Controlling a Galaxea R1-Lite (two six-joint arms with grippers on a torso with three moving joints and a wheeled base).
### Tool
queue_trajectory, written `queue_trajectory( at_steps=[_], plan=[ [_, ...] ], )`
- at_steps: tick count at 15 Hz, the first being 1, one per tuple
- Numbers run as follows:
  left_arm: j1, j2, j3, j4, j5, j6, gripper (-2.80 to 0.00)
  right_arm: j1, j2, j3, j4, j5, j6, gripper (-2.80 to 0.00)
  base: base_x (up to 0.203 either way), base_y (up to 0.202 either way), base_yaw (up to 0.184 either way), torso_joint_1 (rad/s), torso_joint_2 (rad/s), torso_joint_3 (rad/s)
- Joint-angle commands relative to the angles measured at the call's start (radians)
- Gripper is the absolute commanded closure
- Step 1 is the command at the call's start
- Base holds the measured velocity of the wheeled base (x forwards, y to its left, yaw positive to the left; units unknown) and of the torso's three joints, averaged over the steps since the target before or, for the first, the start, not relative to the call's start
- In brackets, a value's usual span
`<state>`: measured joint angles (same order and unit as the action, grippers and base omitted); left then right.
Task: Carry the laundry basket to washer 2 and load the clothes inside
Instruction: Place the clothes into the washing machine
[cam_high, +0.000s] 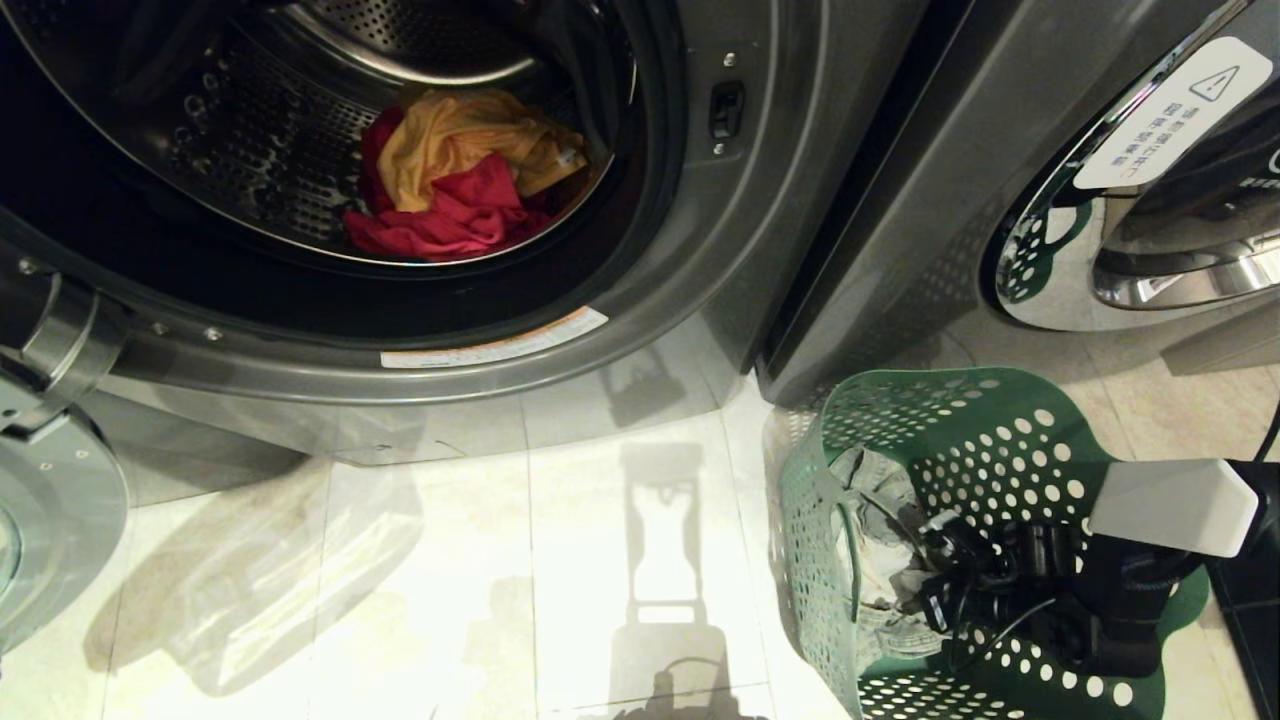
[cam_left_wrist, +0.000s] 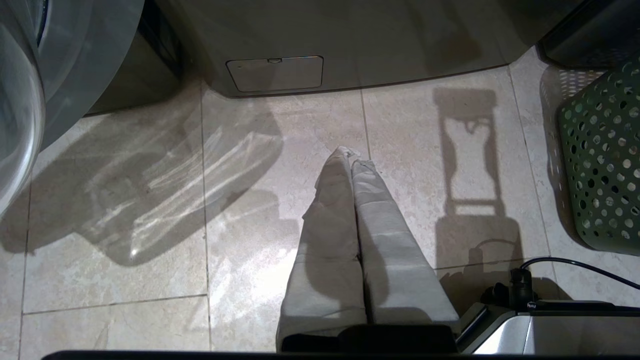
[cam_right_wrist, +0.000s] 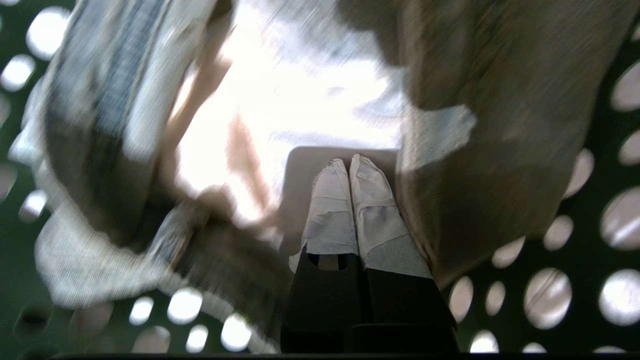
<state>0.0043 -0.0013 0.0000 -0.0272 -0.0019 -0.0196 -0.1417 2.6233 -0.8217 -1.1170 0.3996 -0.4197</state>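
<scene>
A Galaxea R1-Lite robot is crouching in front of washer 2 (cam_high: 700, 250), whose door is standing open and whose steel drum is already holding a yellow garment (cam_high: 470, 140) lying on top of a pink-red garment (cam_high: 450, 220). The green laundry basket (cam_high: 1000, 440) is sitting on the pale tiled floor (cam_high: 500, 560) just right of the open machine, in front of the neighbouring washer (cam_high: 1150, 200).

The right gripper (cam_right_wrist: 350, 165) is reaching down inside the basket with its padded jaws pressed together and nothing caught between them; its tips are hovering just above the faded denim jeans (cam_right_wrist: 115, 115), which are lying crumpled at the bottom and are the last of the clothes waiting to be loaded. The left gripper (cam_left_wrist: 352, 157) is hanging idle over the floor in front of the washer, likewise closed and empty.

The main risk from here, judging by the closed jaws, is that the gripper is heading into the denim without opening, which would only push the fabric down or pinch a thin fold that slips free on the lift. Jeans are heavy and stiff, so a shallow hold could let them drop on the way to the drum, or a trailing leg could snag on the basket's perforated wall and drag the light tub over. A leg left hanging across the door sill would also stop the door from shutting.
</scene>
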Motion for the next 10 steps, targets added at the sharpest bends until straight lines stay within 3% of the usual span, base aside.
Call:
queue_trajectory(
  at_steps=[1,3,9,10],
  plan=[
    [0.000,0.001,0.011,0.000,0.000,0.000,0.00,0.001,0.020,-0.043,-0.010,0.001,0.017,0.00,0.000,0.000,0.000,0.000,0.00,0.000],
    [0.000,0.000,0.011,0.000,0.000,0.000,0.00,0.001,-0.022,-0.034,-0.011,0.012,0.045,0.00,0.000,0.000,0.000,0.000,0.00,0.000],
    [0.000,0.000,0.011,0.000,0.000,0.000,0.00,0.016,-0.147,0.164,-0.010,0.133,0.051,0.00,0.000,0.000,0.000,0.000,0.00,0.000],
    [0.000,0.000,0.011,0.000,0.000,0.000,0.00,0.017,-0.147,0.174,-0.010,0.139,0.049,-2.80,0.000,0.000,0.000,0.000,0.00,0.000]
  ],
)
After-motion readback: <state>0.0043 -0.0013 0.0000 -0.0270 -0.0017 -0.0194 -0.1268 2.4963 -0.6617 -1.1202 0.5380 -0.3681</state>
